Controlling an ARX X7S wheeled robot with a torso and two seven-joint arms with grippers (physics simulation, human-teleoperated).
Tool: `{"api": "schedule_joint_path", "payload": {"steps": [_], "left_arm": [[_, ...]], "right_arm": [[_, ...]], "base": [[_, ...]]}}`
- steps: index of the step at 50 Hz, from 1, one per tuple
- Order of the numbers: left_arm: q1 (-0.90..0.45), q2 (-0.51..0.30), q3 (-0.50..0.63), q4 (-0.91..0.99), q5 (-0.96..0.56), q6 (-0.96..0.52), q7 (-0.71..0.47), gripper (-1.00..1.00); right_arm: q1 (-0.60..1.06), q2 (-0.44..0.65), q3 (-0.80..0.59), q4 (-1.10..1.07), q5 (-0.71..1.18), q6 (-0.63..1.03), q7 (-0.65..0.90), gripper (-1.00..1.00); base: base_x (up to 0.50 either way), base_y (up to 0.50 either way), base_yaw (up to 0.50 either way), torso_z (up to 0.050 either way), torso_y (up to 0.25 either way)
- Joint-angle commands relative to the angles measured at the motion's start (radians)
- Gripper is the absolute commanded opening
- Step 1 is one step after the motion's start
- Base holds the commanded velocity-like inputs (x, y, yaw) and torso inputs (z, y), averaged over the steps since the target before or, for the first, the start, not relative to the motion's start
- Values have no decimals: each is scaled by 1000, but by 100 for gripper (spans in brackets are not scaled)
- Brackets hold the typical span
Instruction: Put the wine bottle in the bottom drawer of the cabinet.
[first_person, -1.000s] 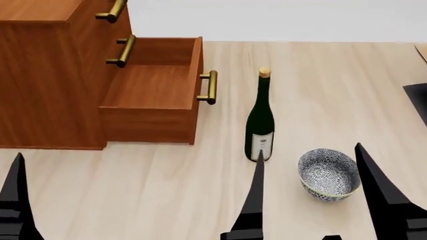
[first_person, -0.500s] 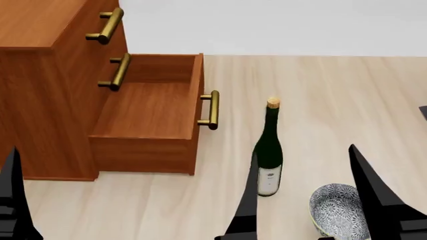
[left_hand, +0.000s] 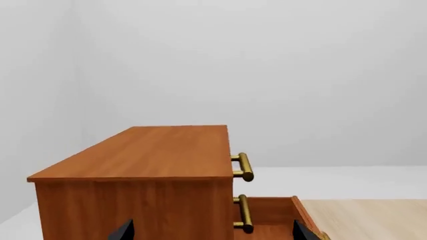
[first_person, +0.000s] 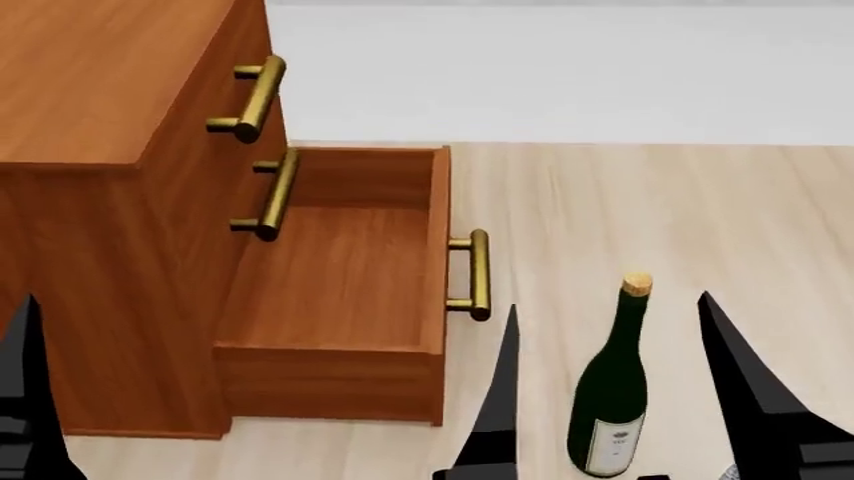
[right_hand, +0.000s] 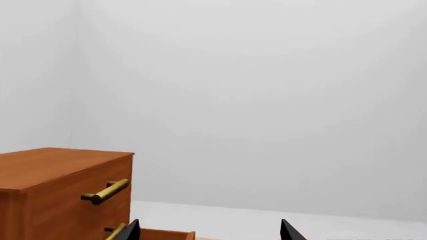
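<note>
The wine bottle (first_person: 613, 400), dark green with a cork and a white label, stands upright on the pale wood surface to the right of the cabinet (first_person: 94, 90). The bottom drawer (first_person: 327, 385) is pulled out and shows nothing inside; its brass handle (first_person: 478, 275) faces the bottle. In the head view my right gripper (first_person: 607, 303) is open, with one black finger showing on each side of the bottle. The right wrist view shows the right gripper (right_hand: 211, 231) open with no bottle in it. My left gripper (left_hand: 212, 232) is open in front of the cabinet (left_hand: 153, 150).
Two upper drawers with brass handles (first_person: 254, 95) are shut. Pale wood surface (first_person: 694, 200) stretches right of the cabinet, with a white wall behind. One left gripper finger (first_person: 27, 400) shows at the head view's left edge, near the cabinet's side.
The head view has shifted: cabinet, drawer and bottle now sit lower and further right in the picture, and the patterned bowl has slid out of view. Both grippers stay open.
</note>
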Motion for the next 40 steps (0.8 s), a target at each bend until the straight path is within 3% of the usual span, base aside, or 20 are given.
{"api": "schedule_joint_path", "payload": {"steps": [1,13,40], "left_arm": [[-20,6,24,3,1,-2,-8,100],[-69,6,75,1,1,-2,-24,100],[-61,-12,100,-5,31,25,-12,100]], "right_arm": [[-13,4,-2,14,-3,-26,-3,100],[-29,14,1,24,-10,-59,-10,100],[-37,10,-11,49,4,-66,-8,100]], "base": [[285,195,0,0,0],[283,155,0,0,1],[275,1,0,0,0]]}}
